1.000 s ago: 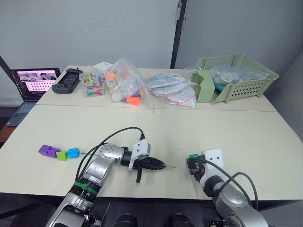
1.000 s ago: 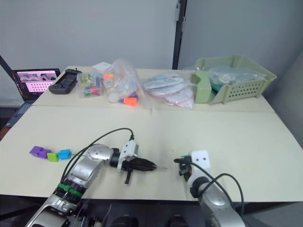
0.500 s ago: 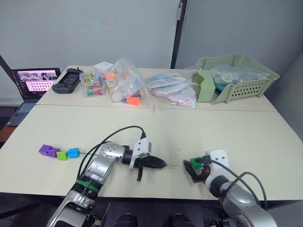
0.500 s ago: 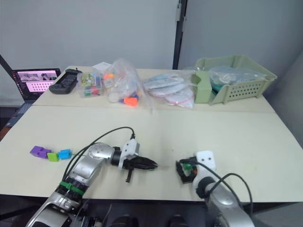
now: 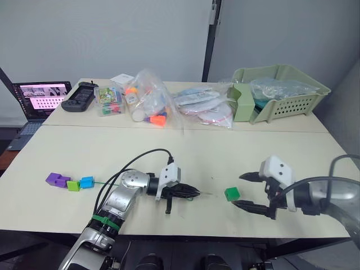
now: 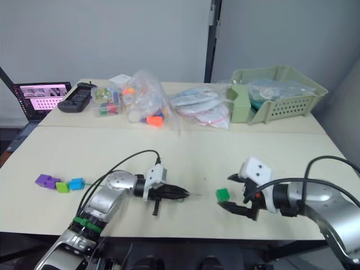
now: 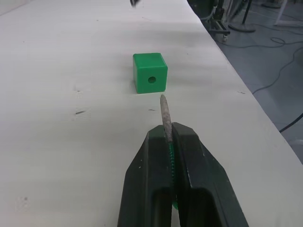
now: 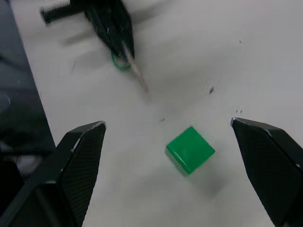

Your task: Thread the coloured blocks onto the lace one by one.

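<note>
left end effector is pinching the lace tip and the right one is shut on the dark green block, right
Not quite. The right end effector is open, with the dark green block lying free on the table between its fingers, as the right wrist view shows. The left end effector does pinch the lace tip.

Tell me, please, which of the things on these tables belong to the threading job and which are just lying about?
Belonging to the job:
- green block, loose on the table
- lace tip, pinched in the left gripper
- purple, lime and blue blocks

Lying about:
- laptop
- bagged toys
- green basket
</note>
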